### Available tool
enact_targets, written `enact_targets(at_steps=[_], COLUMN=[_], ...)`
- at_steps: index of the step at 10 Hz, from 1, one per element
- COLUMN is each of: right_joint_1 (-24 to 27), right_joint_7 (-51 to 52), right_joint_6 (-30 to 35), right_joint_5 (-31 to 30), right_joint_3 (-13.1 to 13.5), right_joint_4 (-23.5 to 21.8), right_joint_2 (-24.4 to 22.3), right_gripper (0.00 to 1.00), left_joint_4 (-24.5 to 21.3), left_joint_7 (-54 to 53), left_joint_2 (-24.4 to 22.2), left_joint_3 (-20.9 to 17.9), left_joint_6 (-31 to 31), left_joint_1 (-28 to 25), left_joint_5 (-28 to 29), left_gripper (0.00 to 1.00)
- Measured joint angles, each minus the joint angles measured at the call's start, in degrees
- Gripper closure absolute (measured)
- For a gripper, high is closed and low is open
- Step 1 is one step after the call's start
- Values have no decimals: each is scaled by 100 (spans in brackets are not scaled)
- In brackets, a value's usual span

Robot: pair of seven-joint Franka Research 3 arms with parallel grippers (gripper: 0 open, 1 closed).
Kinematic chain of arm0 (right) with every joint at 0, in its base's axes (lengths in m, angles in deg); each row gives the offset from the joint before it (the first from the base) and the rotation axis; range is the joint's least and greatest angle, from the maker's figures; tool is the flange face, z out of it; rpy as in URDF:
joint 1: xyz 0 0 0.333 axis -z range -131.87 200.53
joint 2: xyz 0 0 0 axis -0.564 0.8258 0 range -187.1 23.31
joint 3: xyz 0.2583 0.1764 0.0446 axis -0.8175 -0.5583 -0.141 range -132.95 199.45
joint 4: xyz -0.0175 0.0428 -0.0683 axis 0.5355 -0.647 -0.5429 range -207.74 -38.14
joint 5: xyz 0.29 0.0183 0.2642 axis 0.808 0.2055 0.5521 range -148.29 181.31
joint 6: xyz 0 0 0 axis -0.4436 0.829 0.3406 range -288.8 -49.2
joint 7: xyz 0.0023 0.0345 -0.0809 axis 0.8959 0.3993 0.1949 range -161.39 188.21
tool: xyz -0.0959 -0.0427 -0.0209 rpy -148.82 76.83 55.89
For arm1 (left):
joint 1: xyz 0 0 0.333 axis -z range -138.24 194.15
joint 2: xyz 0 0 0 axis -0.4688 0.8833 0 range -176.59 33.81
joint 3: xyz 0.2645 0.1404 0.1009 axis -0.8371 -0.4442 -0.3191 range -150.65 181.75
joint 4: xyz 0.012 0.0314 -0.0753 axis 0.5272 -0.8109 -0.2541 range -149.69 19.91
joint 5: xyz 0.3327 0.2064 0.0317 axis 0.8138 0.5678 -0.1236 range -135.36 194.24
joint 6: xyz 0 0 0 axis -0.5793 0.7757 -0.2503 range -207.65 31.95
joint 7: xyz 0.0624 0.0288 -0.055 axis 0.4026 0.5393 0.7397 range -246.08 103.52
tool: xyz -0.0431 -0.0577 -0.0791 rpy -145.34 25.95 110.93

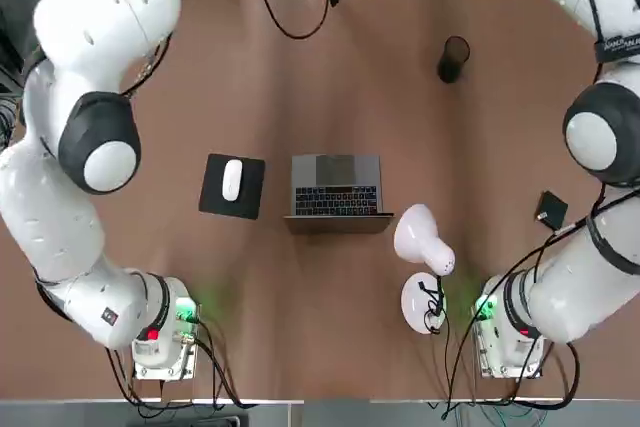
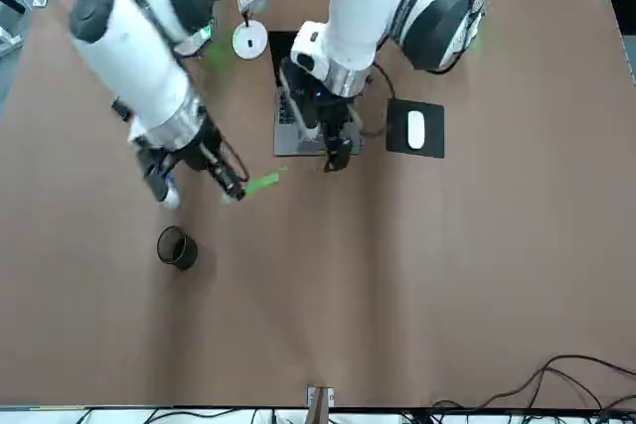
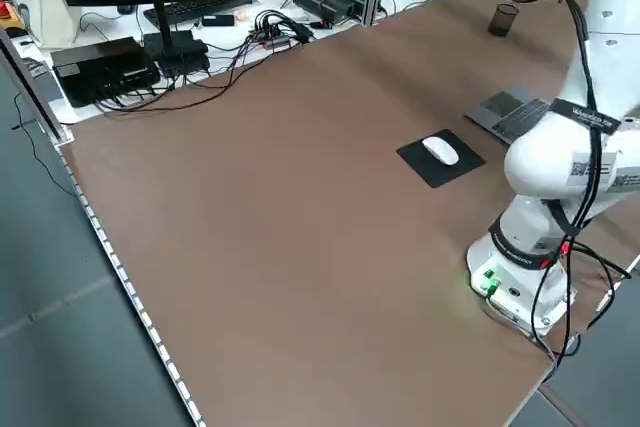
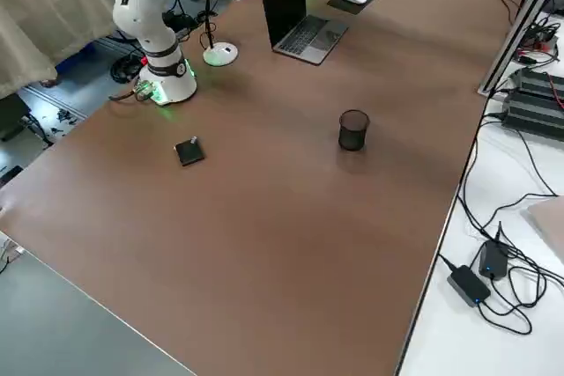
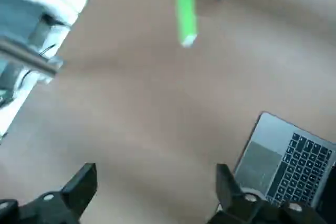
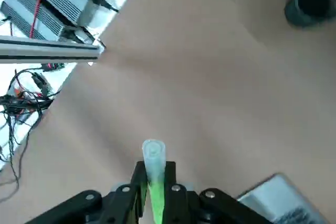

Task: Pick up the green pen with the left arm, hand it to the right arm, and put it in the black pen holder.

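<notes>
Right pincer (image 2: 235,189) clamped on green pen (image 2: 263,183), up in air over table (image 2: 417,285). Left pincer (image 2: 336,154) wide apart, empty. Black pen holder (image 2: 177,247) near, below. Next: carry slow, tip pen upright, line up over cup, lower, then let go.

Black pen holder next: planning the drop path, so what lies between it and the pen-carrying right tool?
Only bare tabletop, by the front view: right tool holds the green pen; black pen holder stands apart.
</notes>
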Motion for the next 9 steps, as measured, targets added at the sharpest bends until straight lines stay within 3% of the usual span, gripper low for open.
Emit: enact_targets(at_steps=[5, 9], right_joint_1=[1135, 1866], right_joint_7=[4099, 7371], right_joint_6=[-48, -1193], right_joint_5=[271, 1402], right_joint_3=[6, 6], right_joint_4=[-231, -1509], right_joint_2=[18, 94], right_gripper=[83, 83], left_joint_4=[7, -84], left_joint_7=[1677, 1918], left_joint_2=[-1067, -1125], left_joint_3=[-24, -41], left_joint_6=[1907, 2409], left_joint_1=[-1146, -1877], left_joint_5=[2, 6], left_gripper=[0, 0])
